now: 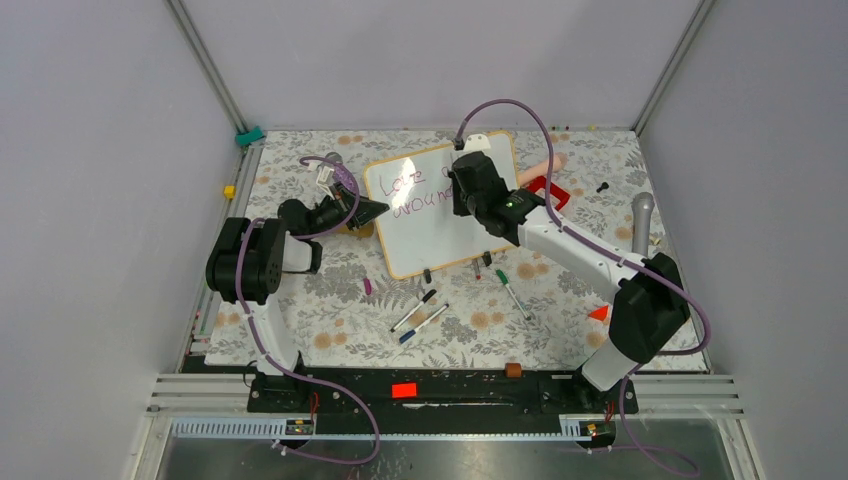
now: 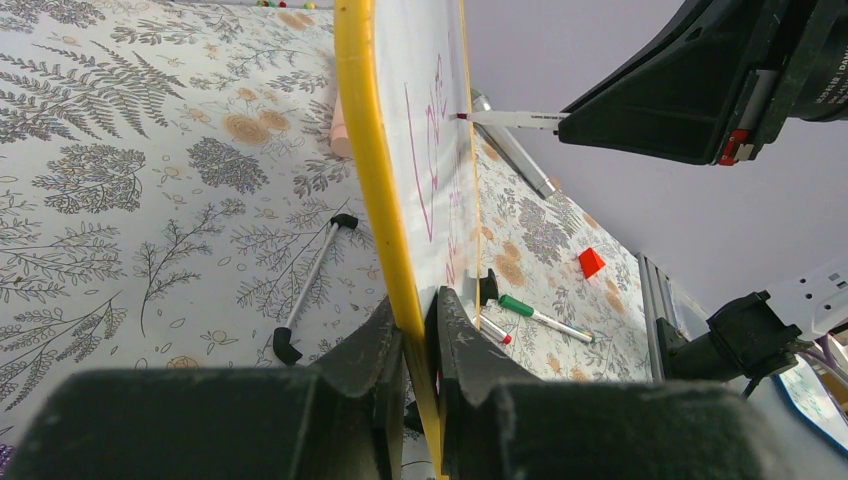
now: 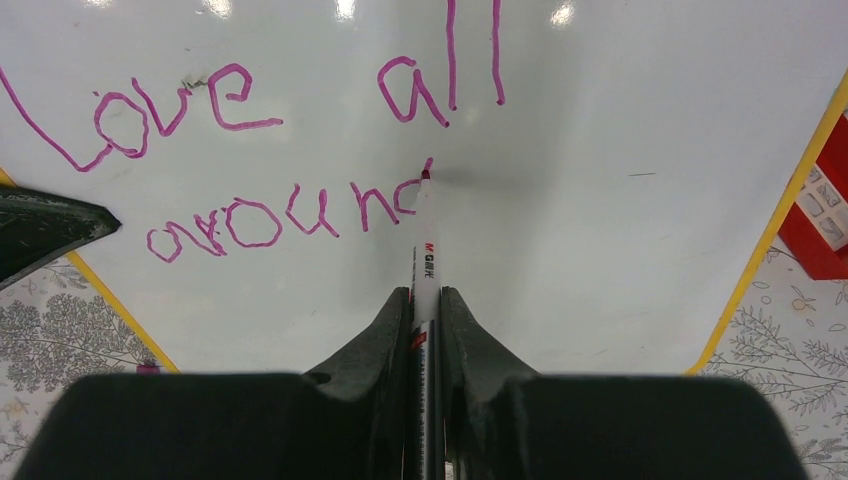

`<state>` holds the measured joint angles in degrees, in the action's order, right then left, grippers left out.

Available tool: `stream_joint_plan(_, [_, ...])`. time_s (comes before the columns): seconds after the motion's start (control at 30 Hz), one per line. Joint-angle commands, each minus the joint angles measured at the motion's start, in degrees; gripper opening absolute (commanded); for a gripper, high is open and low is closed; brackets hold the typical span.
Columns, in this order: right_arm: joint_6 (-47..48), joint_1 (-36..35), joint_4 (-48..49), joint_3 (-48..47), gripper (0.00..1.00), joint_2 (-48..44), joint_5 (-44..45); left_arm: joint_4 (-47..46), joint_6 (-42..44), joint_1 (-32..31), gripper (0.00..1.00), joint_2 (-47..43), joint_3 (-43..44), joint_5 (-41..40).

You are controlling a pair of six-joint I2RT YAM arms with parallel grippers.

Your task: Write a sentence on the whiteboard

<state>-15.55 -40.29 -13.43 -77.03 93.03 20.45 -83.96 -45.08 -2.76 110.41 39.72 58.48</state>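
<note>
Plain lilac-grey walls (image 1: 420, 60) close the cell behind and to either side of the jaws of the left gripper (image 1: 375, 210) and the right gripper (image 1: 465, 195). The walls meet at two slanted aluminium posts (image 1: 210, 65). Under both pairs of jaws lies a cloth (image 1: 340, 320) printed with grey ferns and tan flowers. Nearer than the jaws, an aluminium rail (image 1: 200, 392) edges the table. Below it is what looks like a steel sheet (image 1: 450, 455), too dim to be sure. The light is soft and even, and shadows are faint.
</note>
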Motion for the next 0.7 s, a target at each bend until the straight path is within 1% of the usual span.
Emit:
stream_joint_plan(0.0, [-1.22, 0.79, 0.47, 1.59, 0.0, -0.68, -1.49, -0.68, 9.31, 0.15, 0.0, 2.05, -0.48, 4.22])
stream_joint_plan(0.43, [-1.62, 0.8, 0.09, 4.37, 0.0, -1.93, -1.85, -0.72, 9.22, 0.24, 0.0, 2.14, -0.44, 4.19])
stream_joint_plan(0.67, [-1.59, 0.74, -0.13, 5.57, 0.0, -3.12, 0.12, -0.73, 9.16, 0.22, 0.0, 2.18, -0.44, 4.26])
